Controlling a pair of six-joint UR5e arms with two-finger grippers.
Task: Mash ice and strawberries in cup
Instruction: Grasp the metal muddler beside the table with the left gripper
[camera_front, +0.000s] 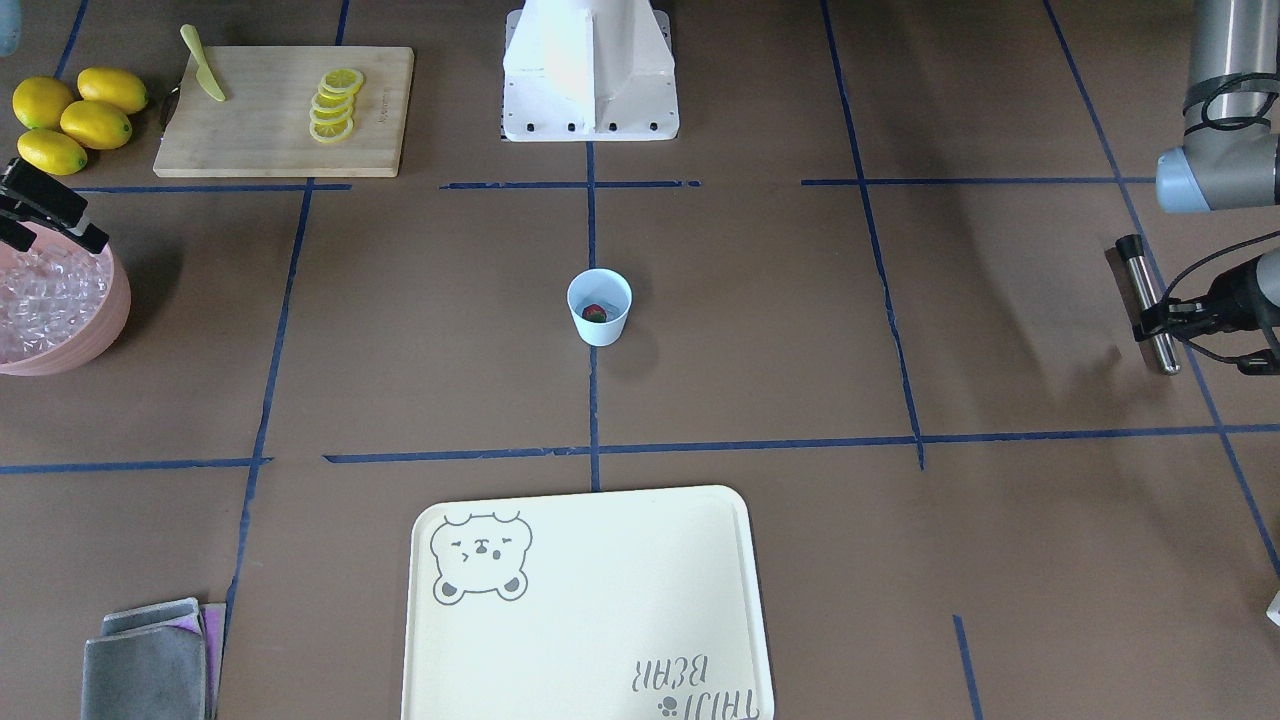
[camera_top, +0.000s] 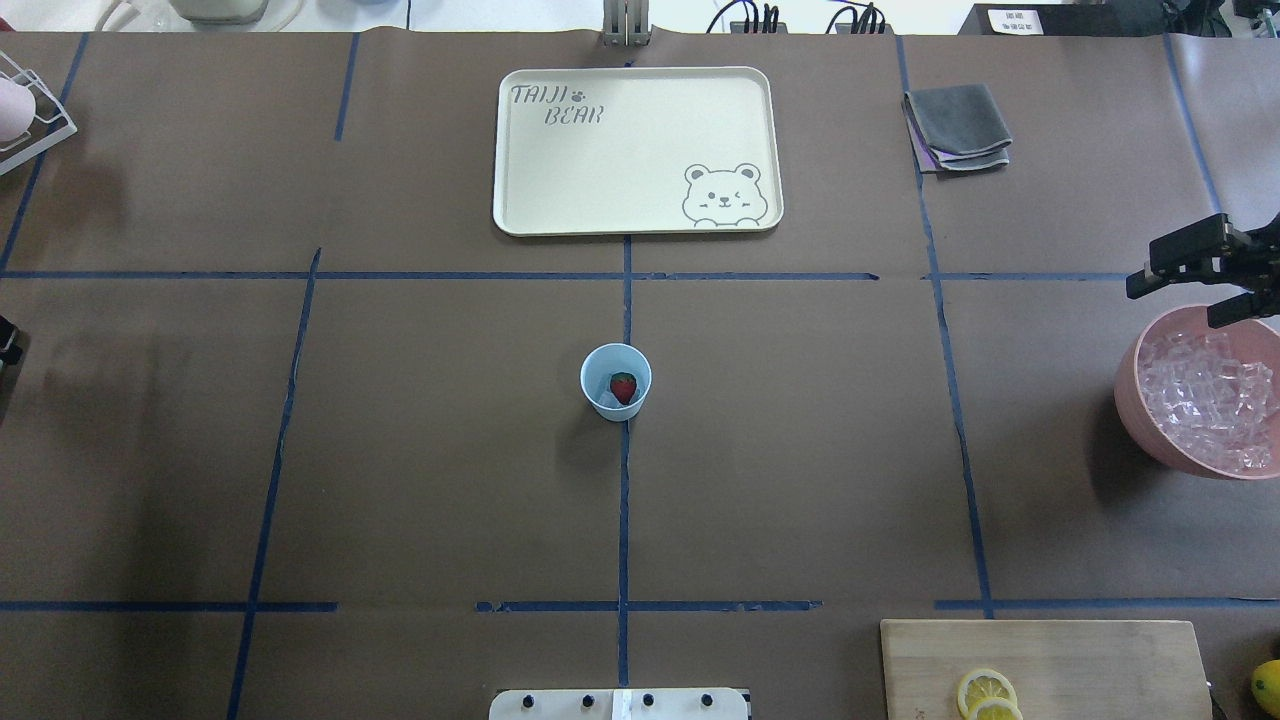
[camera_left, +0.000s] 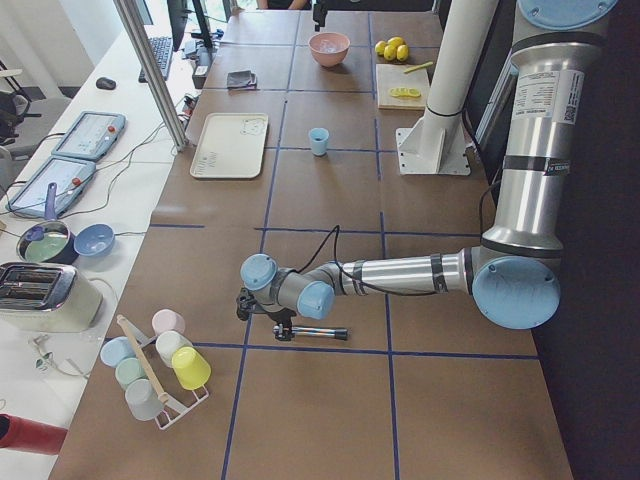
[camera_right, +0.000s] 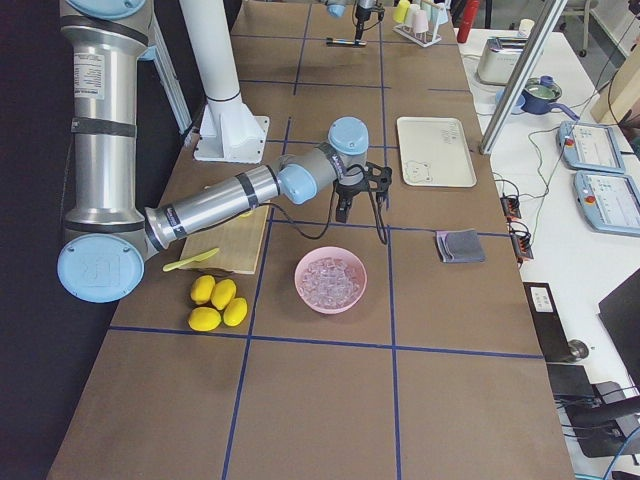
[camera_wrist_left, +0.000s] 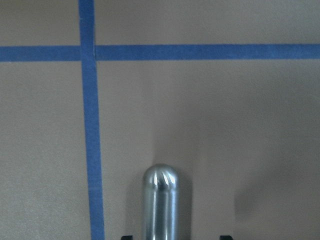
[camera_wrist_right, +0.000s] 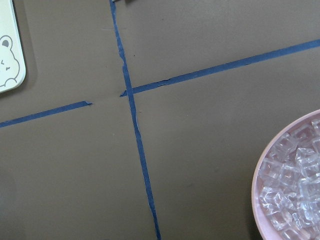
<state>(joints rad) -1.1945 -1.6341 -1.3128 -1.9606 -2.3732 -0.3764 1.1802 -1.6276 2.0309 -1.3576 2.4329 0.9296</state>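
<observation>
The pale-blue cup (camera_front: 600, 308) stands at the table's middle and also shows in the overhead view (camera_top: 615, 381). One dark-red strawberry (camera_top: 623, 387) lies in it beside a whitish bit of ice. More ice (camera_top: 1205, 395) fills the pink bowl (camera_top: 1135, 400). My right gripper (camera_top: 1195, 288) is open and empty, above the bowl's far rim. My left gripper (camera_front: 1163, 322) is low over a steel muddler (camera_front: 1145, 295) lying on the table. In the left wrist view the muddler (camera_wrist_left: 160, 200) lies between the jaws, which stand apart from it on both sides.
A cutting board (camera_front: 260, 130) holds lemon slices (camera_front: 333, 105) and a yellow-green knife (camera_front: 203, 65). Whole lemons (camera_front: 75, 115) lie beside it. A cream bear tray (camera_front: 585, 600) and folded grey cloths (camera_front: 145, 665) lie on the operators' side. A cup rack (camera_left: 155, 365) stands near the left arm.
</observation>
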